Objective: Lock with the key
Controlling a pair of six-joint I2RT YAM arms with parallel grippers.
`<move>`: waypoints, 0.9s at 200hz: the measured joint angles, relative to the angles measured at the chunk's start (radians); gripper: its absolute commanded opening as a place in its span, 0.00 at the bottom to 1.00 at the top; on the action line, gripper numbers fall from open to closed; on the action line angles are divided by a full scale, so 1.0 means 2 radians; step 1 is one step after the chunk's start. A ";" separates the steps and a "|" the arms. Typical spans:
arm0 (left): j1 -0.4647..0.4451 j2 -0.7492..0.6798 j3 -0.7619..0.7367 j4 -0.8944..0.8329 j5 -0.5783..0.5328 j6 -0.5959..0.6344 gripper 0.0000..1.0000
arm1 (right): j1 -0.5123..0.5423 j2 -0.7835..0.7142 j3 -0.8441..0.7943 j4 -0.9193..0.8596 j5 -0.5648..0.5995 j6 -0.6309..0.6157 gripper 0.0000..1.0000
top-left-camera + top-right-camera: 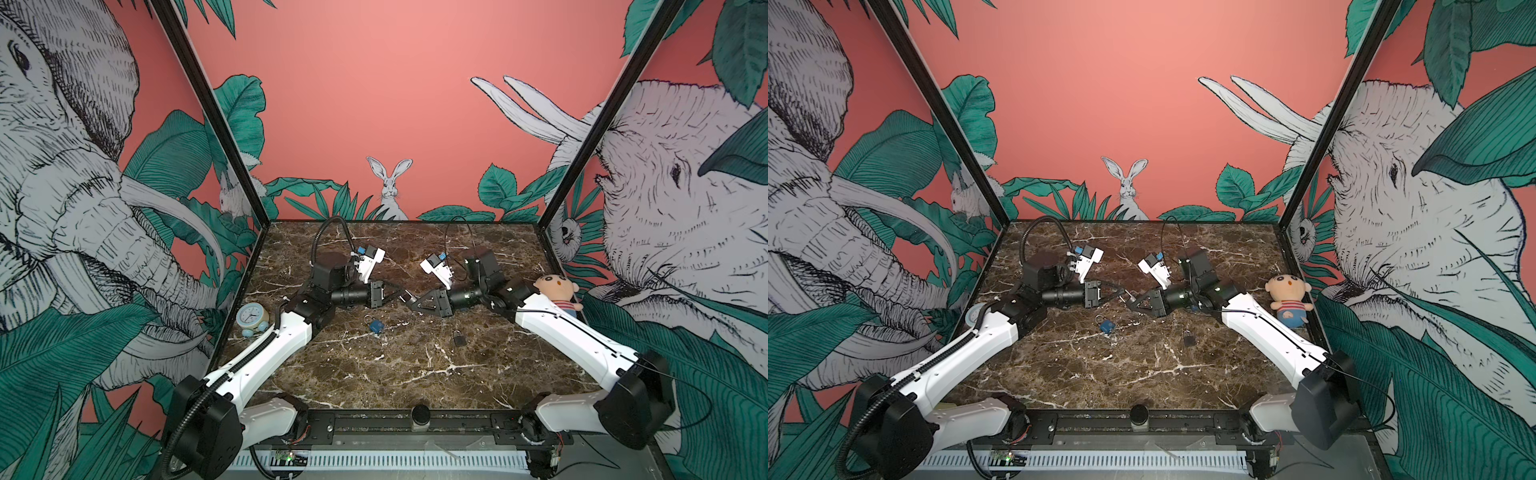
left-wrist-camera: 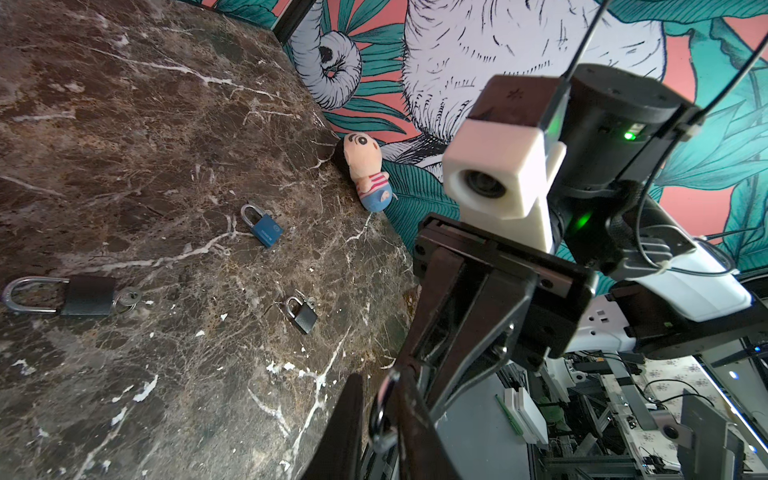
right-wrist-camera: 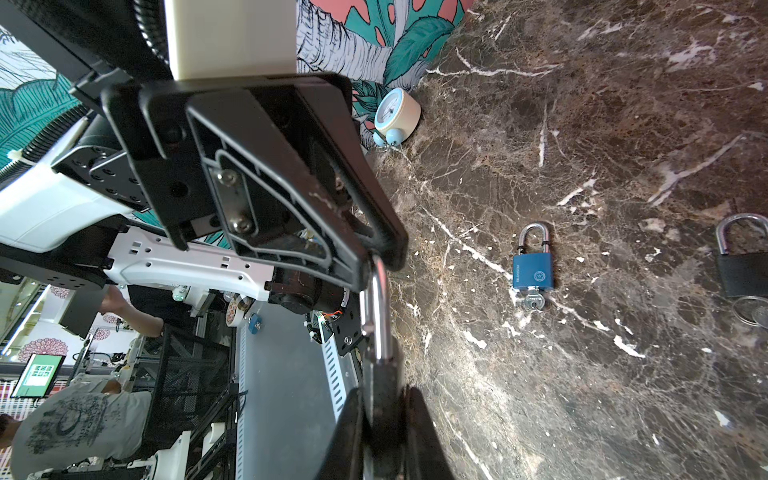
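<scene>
- right gripper [image 3: 380, 417] is clamped on the black body of the held padlock [image 3: 379, 382]. the lock hangs in the air over the middle of the table [image 1: 415, 374], between the two arms.
- left gripper [image 3: 376, 253] is nearly closed. its fingertips pinch the bend of the shackle [image 3: 376, 307], as far as the right wrist view shows.
- the shackle is seen edge-on, so i can't tell if its free leg is seated in the body. i see no key on this lock either.
- my read: the step in hand is pressing the shackle home.
- push straight along the shackle legs toward the body and use the right arm as the anvil. side load will likely twist the body in the right fingers.
- line the free leg up with its hole first. if it sits rotated off, swing it round before you push.
- use a slow, short stroke. the two sets of fingers are very close, so watch for finger-on-finger contact.
- leave the others on the table: blue padlock [image 3: 532, 270] with a key [image 3: 531, 304] in it, big black padlock [image 2: 87, 295] with key and ring, small black padlock [image 2: 303, 316]. all lie apart from the grip.
</scene>
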 measured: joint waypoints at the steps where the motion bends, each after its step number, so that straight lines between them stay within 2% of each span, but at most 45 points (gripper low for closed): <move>1: 0.000 0.000 0.000 0.000 0.000 0.000 0.19 | 0.000 0.000 0.000 0.000 0.000 0.000 0.00; 34: 0.000 0.003 -0.005 0.009 0.008 -0.003 0.18 | 0.000 0.000 0.000 0.000 0.000 0.000 0.00; 55: 0.000 0.004 -0.010 0.012 0.012 -0.007 0.15 | 0.000 0.000 0.000 0.000 0.000 0.001 0.00; 94: 0.000 0.004 -0.012 0.024 0.018 -0.017 0.00 | -0.001 0.000 0.000 -0.001 -0.001 0.002 0.00; 180: 0.002 0.010 -0.023 0.051 0.032 -0.017 0.00 | -0.005 -0.006 -0.016 0.020 -0.026 0.049 0.00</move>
